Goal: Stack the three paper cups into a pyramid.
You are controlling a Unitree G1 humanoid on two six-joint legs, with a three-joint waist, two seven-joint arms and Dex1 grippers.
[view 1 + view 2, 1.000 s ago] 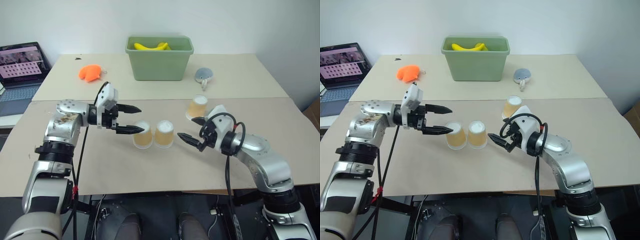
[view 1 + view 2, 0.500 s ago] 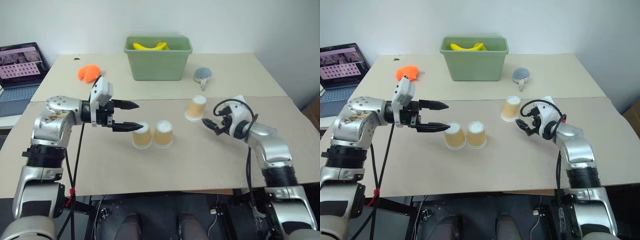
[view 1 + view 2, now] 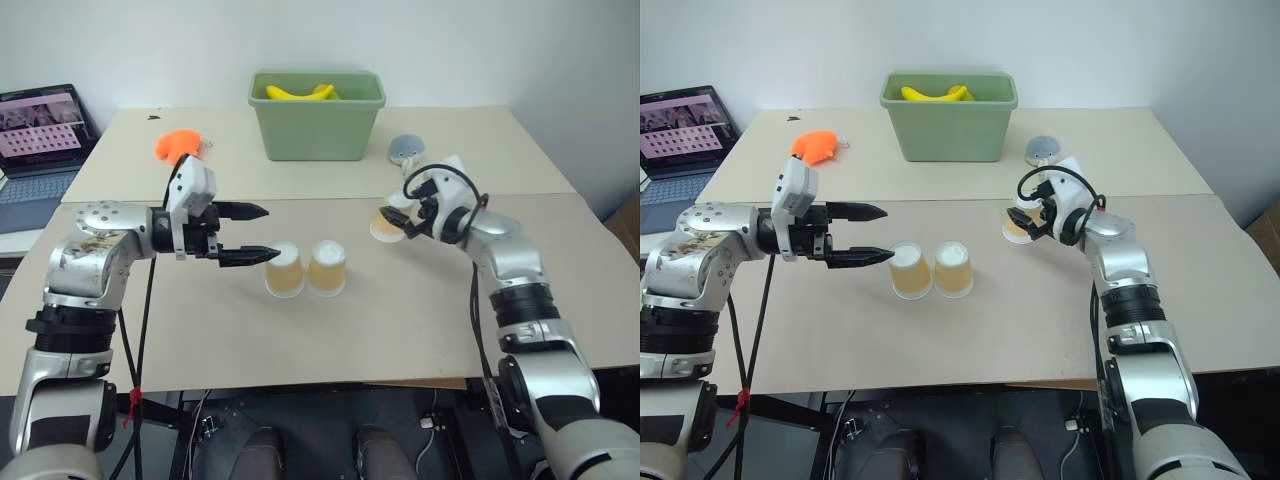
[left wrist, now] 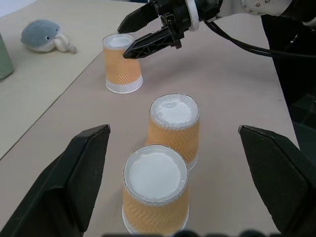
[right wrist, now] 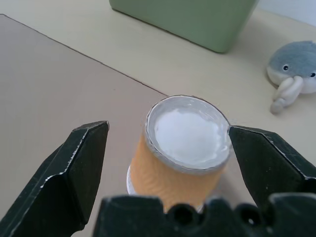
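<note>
Two tan paper cups stand upside down side by side mid-table, the left cup (image 3: 285,271) touching the right cup (image 3: 327,268). The third cup (image 3: 383,227) stands upside down farther back and to the right, alone on the table. My right gripper (image 3: 397,222) is open, one finger on each side of that cup, with gaps showing in the right wrist view around the cup (image 5: 183,143). My left gripper (image 3: 271,232) hangs open just left of the pair, pointing right at the left cup (image 4: 155,192), with nothing between its fingers.
A green bin (image 3: 318,128) with bananas stands at the back centre. A grey whale plush (image 3: 407,150) lies right of it, just behind the third cup. An orange toy (image 3: 180,145) lies back left, and a laptop (image 3: 40,130) sits beyond the table's left edge.
My right gripper has swung away from the pair, forward and to the right, and now straddles the third cup. My left gripper has drawn back slightly and stays open.
</note>
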